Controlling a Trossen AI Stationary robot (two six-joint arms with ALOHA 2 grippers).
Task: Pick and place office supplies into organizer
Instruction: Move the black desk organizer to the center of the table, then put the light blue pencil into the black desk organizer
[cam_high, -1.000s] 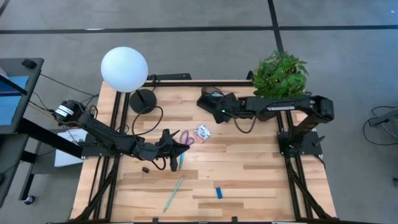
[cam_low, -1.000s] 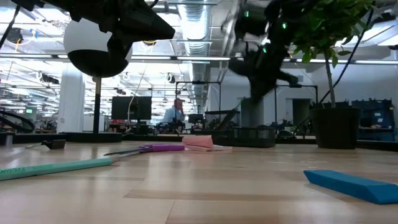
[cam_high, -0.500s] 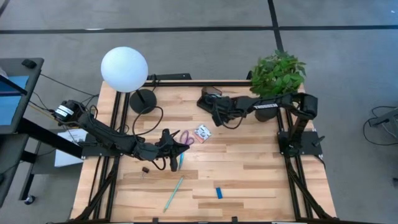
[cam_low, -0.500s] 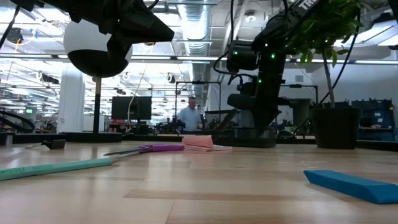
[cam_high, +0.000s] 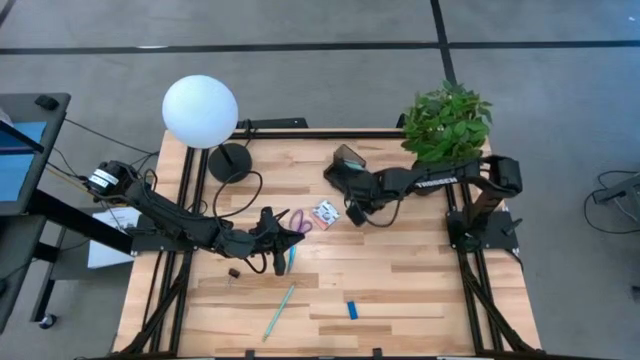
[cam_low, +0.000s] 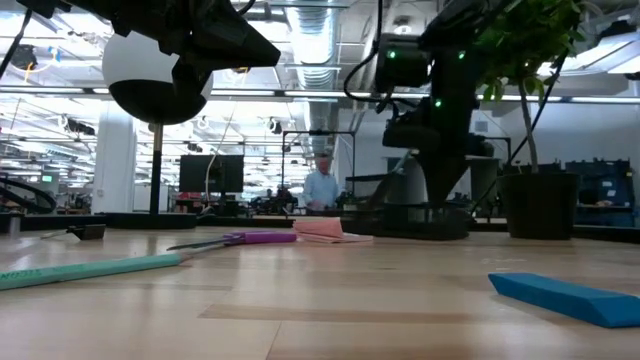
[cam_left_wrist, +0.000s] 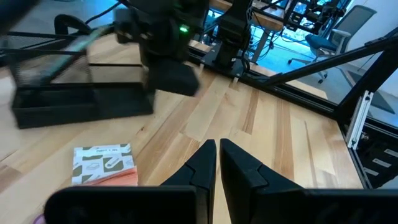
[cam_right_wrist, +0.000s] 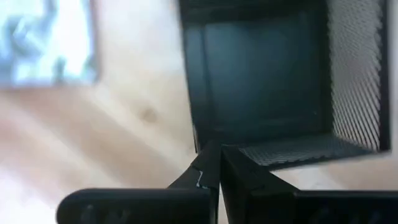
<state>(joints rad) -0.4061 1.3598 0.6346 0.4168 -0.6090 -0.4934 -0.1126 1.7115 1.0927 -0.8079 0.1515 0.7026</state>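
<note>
- While my right gripper (cam_high: 352, 212) hovers clenched and empty by the front edge of the organizer (cam_high: 346, 163), the white packet (cam_high: 326, 212) lies just beside it, toward the table's middle; my two grippers are about equally near to it.
- My left gripper (cam_high: 281, 262) hangs over the near-left of the table with its fingers pressed together, holding nothing; the scissors (cam_high: 297, 222) lie just beyond it, purple handles toward the packet.
- Right at my left fingertips the scissors' blue blades lie with their long axis running near-to-far.
- A teal pen (cam_high: 279, 311) lies slanted nearer the front edge; the blue block (cam_high: 352, 310) sits well apart to its right; a tiny black piece (cam_high: 234, 271) rests left of my left gripper.
- My judgement: whichever arm goes next must spread its fingers first.
</note>
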